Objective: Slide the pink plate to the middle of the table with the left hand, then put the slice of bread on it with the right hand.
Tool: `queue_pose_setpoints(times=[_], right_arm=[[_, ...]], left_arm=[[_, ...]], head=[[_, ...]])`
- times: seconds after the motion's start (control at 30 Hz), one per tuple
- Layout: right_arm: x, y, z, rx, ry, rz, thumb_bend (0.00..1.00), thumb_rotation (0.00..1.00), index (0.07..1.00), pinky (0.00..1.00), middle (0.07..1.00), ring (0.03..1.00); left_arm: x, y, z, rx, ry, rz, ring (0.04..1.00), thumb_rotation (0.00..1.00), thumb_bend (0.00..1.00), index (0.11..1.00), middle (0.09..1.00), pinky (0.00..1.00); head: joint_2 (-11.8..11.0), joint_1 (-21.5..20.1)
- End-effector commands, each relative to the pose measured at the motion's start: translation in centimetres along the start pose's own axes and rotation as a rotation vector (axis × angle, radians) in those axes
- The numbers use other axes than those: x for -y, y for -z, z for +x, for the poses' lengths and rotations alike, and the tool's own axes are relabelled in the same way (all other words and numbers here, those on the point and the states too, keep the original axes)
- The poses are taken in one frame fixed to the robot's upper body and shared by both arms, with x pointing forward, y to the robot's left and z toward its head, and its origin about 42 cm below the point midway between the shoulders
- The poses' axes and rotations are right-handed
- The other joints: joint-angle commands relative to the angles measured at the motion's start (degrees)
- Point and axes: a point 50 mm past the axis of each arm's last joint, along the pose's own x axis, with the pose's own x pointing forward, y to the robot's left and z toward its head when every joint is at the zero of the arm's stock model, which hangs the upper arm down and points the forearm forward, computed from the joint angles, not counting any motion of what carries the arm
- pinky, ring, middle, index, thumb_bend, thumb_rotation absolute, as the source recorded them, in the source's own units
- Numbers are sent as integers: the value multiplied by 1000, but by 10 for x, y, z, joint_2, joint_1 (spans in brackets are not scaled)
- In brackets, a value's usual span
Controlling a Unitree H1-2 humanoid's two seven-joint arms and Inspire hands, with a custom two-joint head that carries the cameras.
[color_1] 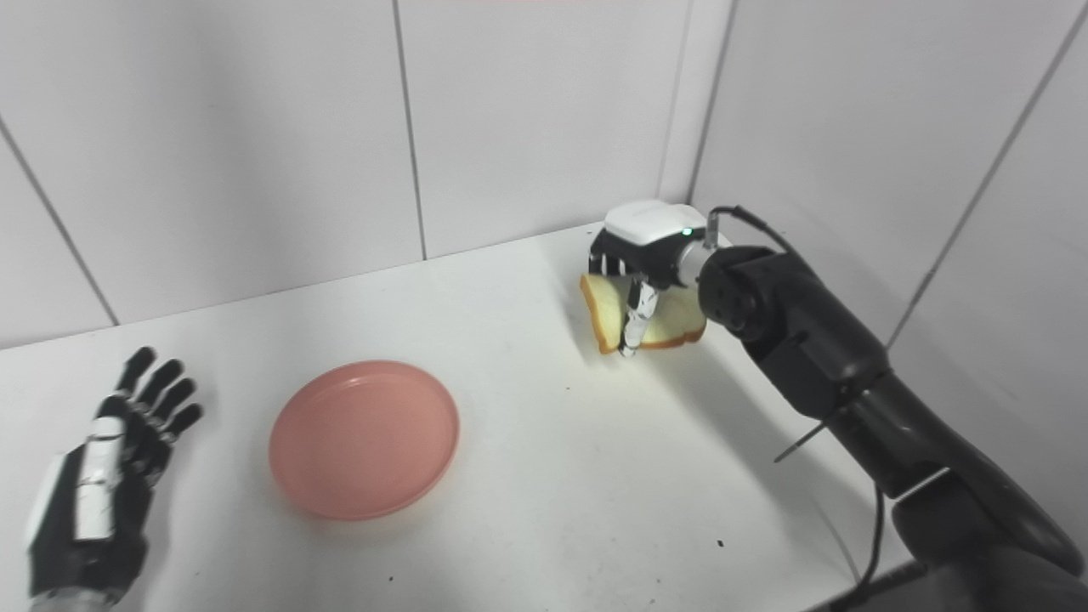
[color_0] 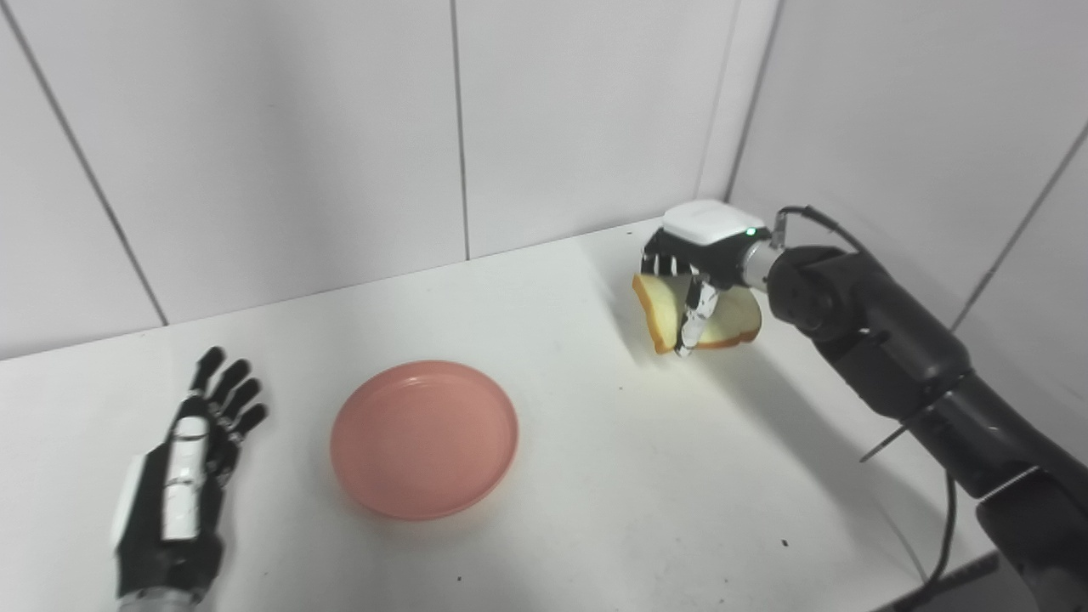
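The pink plate (color_0: 424, 437) lies flat near the middle of the white table (color_0: 595, 476), with nothing on it. At the far right, close to the wall corner, my right hand (color_0: 695, 259) is shut on the slice of bread (color_0: 661, 314). The bread is tilted, its left edge raised, and a thumb crosses its front. My left hand (color_0: 189, 476) rests open on the table left of the plate, fingers spread and apart from its rim.
White tiled walls (color_0: 340, 127) close the table at the back and on the right. My right arm (color_0: 901, 365) reaches across the table's right side. A cable (color_0: 943, 535) hangs from it near the front right edge.
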Motion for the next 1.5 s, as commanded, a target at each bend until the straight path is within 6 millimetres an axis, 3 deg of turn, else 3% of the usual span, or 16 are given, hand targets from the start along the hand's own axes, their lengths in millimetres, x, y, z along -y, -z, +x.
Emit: queue_pose_setpoints(times=[0.0, 0.37, 0.6, 0.77, 0.87, 1.03, 1.37, 1.47], right_arm=[[37, -14, -5, 19, 79, -11, 509, 0, 545, 448, 499, 395], [53, -90, 8, 233, 143, -25, 504, 0, 564, 323, 468, 360], [59, -148, 19, 375, 157, -33, 505, 0, 560, 342, 478, 367], [57, -175, 24, 442, 156, 19, 503, 0, 567, 313, 464, 354], [52, -193, 29, 490, 147, 38, 504, 0, 565, 365, 484, 370], [42, -213, 36, 541, 127, 31, 513, 0, 499, 338, 512, 400], [10, -233, 47, 548, 23, 20, 515, 0, 489, 269, 514, 397], [1, -236, 48, 550, -3, 20, 525, 0, 488, 199, 479, 271]], left_arm=[[5, -12, 6, 67, 3, 26, 927, 1000, 445, 938, 942, 906], [33, -9, 17, 46, -45, 56, 908, 1000, 431, 921, 926, 868], [43, -3, 27, 52, -63, 56, 906, 1000, 424, 917, 919, 866], [49, -5, 31, 49, -76, 44, 902, 1000, 437, 916, 913, 876], [52, -7, 33, 52, -78, 50, 899, 1000, 425, 917, 912, 869], [56, -8, 35, 43, -95, 36, 899, 1000, 437, 909, 905, 885], [60, -10, 38, 46, -110, 29, 884, 1000, 432, 902, 897, 867], [60, -12, 38, 45, -116, 25, 884, 1000, 429, 898, 895, 865]], head=[[0, 10], [1, 88], [2, 123], [4, 145], [6, 156], [10, 169], [17, 178], [21, 176]])
